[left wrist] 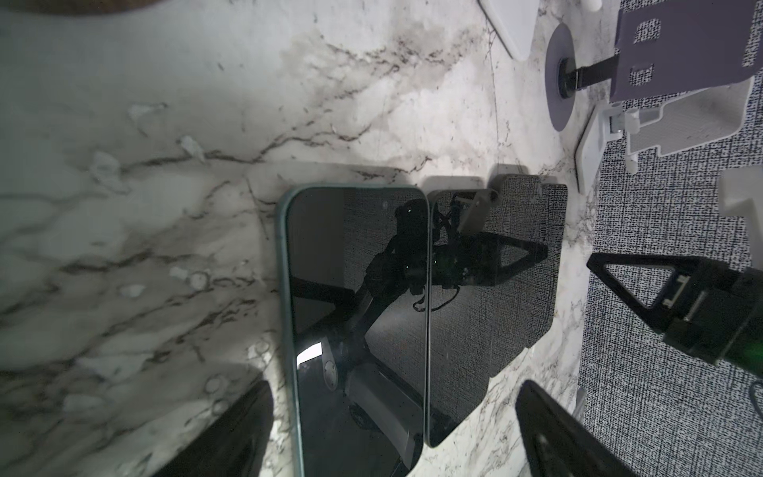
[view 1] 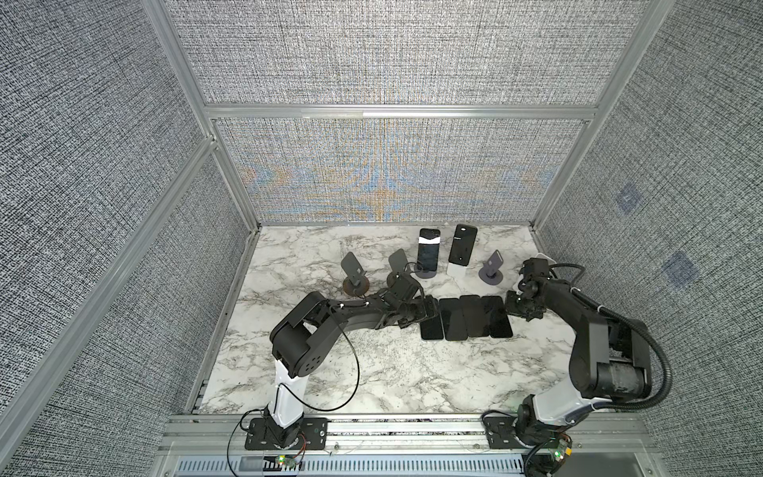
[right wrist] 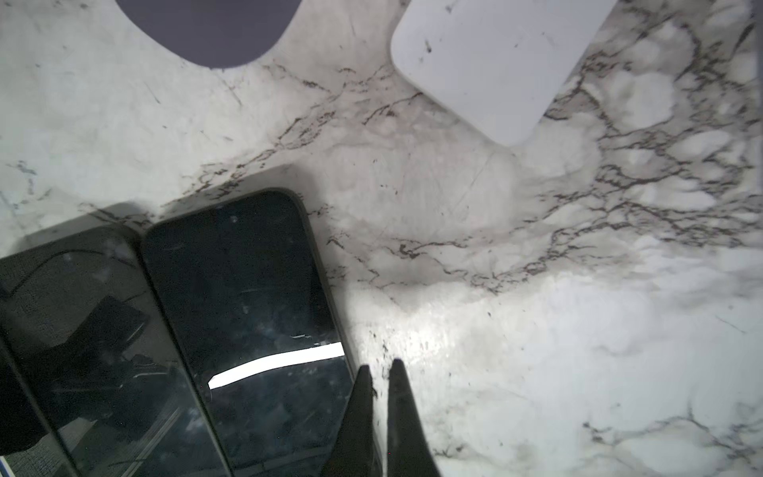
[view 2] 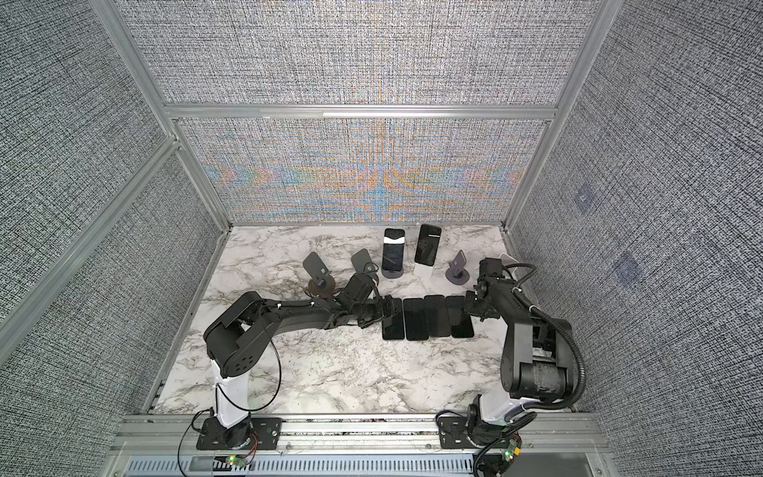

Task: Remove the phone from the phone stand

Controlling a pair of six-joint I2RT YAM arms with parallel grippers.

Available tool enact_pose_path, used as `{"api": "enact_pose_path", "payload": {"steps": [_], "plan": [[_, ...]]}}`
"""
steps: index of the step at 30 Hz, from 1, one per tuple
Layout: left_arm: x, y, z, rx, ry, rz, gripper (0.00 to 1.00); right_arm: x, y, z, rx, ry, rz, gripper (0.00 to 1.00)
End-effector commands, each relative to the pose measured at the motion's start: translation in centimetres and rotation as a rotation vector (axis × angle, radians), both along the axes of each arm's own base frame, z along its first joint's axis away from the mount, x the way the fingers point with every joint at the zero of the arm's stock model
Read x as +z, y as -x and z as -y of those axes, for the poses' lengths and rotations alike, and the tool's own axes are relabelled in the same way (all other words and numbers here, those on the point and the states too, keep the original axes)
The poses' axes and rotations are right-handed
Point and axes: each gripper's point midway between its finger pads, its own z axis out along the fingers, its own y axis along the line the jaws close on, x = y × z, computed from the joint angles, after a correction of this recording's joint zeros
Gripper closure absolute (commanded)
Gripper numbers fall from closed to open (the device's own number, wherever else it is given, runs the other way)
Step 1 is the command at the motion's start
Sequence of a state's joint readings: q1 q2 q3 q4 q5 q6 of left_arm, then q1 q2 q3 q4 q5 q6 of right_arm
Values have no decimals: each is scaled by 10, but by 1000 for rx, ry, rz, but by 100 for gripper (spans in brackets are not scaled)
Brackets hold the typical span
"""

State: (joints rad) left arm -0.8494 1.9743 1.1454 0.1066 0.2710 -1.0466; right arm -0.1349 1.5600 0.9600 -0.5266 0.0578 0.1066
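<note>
Four flat phones (view 1: 466,318) lie abreast on the desk (view 1: 330,371), left jaws wide open over the leftmost (left wrist: 355,309), right jaws closed beside the rightmost (right wrist: 247,309), plain only in wrist views, while behind them a grey stand (view 1: 425,273) holds one phone (view 1: 428,252) and a white stand (view 1: 456,272) another (view 1: 462,244).

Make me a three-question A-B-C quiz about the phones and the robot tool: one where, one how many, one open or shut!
1. On the marble table, the flat phones lie: A) nearer the front edge than the phone stands B) behind them C) under them
2. How many phones rest on stands? A) one B) two C) five
3. The left tool is: A) open B) shut C) gripping a stand
Answers: 1A, the row lies in front; 2B, two lean upright at the back; 3A, its fingers sit wide apart.
</note>
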Motion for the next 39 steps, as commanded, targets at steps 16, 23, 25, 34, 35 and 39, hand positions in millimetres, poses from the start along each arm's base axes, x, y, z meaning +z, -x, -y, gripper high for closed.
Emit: {"api": "enact_pose_path", "payload": {"steps": [16, 23, 25, 34, 35, 39], "plan": [[67, -13, -36, -54, -139, 272, 5, 172, -13, -66, 350, -178, 409, 67], [112, -5, -36, -223, -82, 404, 4, 198, -43, -81, 462, -248, 478, 65], [113, 1, -43, -246, -81, 400, 4, 203, -54, -89, 496, -300, 487, 65], [111, 24, -86, -213, -121, 418, 4, 205, -121, -91, 486, -381, 546, 54], [110, 27, -90, -199, -127, 407, 4, 203, -129, -91, 491, -383, 549, 50], [105, 34, -103, -184, -158, 380, 5, 184, -164, -94, 556, -401, 553, 44]]}}
